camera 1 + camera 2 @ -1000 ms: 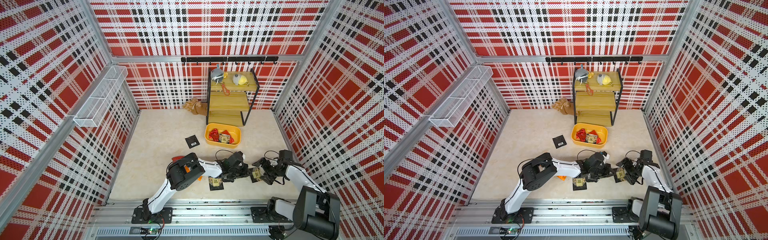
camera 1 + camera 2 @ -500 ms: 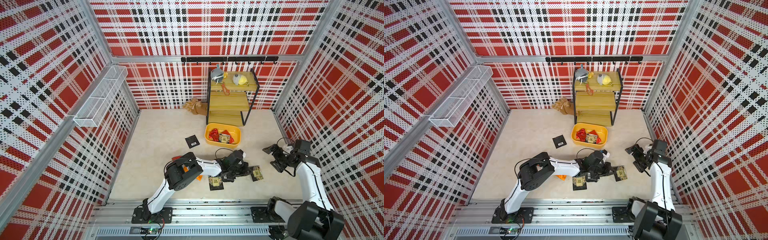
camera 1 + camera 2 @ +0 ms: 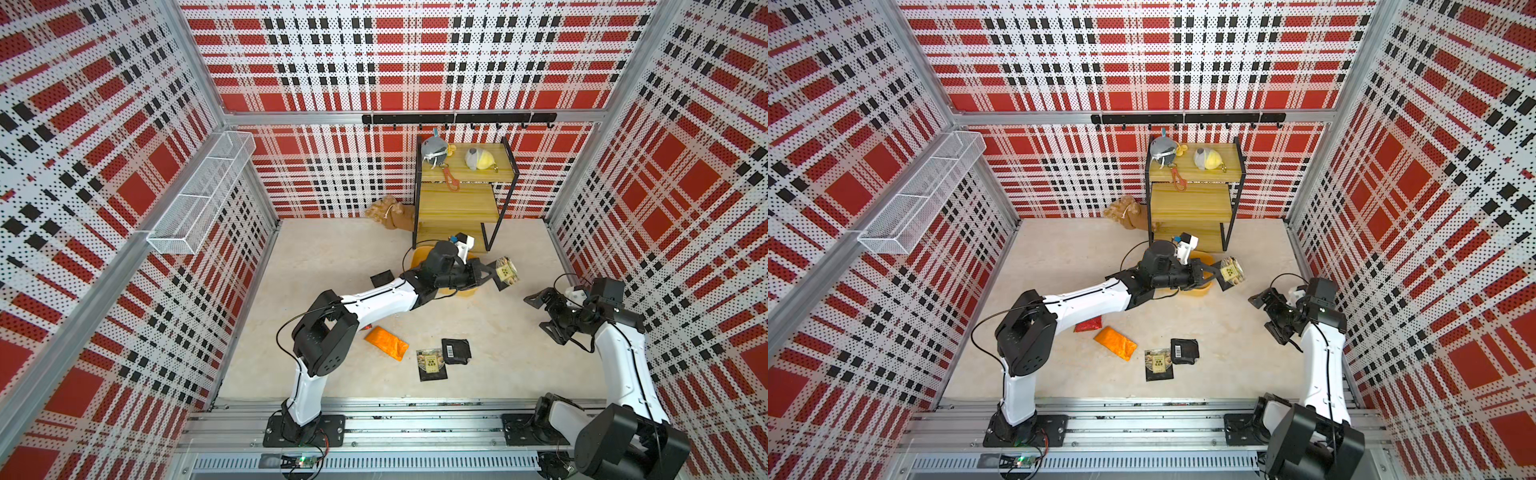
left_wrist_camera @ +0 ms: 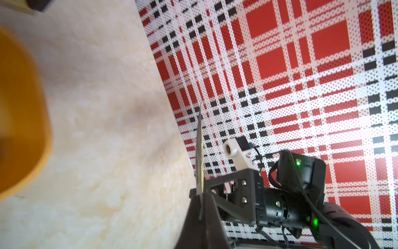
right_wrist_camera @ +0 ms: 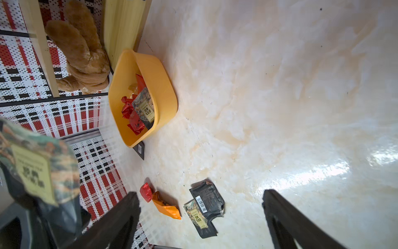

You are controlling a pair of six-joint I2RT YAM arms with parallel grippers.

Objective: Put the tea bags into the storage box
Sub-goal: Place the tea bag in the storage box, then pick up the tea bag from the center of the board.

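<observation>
Close to the front rail, some tea bags are lying flat on the floor (image 3: 328, 249). A picture bag (image 3: 432, 364) is touching a black bag (image 3: 456, 351) with a white barcode, and an orange bag (image 3: 386, 343) is sitting just beside them. A red bag (image 3: 1089, 324) is peeking out from under the left arm in a top view. A bit farther back, the right gripper (image 3: 544, 316) is hanging over the floor near the side wall. Its fingers are spread wide with nothing between them. The left gripper (image 3: 490, 272) is reaching out over the yellow box (image 5: 160, 73), and its fingers are pinching tight on a lifted bag (image 3: 506, 270). This bag is up in the air, just past the box edge on the right arm's side (the left wrist view is showing it edge-on, thin as a line). The box is sitting on the floor right in front of the wooden shelf (image 3: 457, 203), mostly hiding under the left arm in both top views. Inside it, red bags (image 5: 131, 114) and a boxed picture bag (image 5: 144, 105) are resting. A flat black bag (image 3: 382, 277) is lying just beside the box. At the back, a grey toy (image 3: 434, 147) and a yellow toy (image 3: 478, 158) are sitting on the top board, and a brown toy (image 3: 388, 212) is lying beside the shelf.
</observation>
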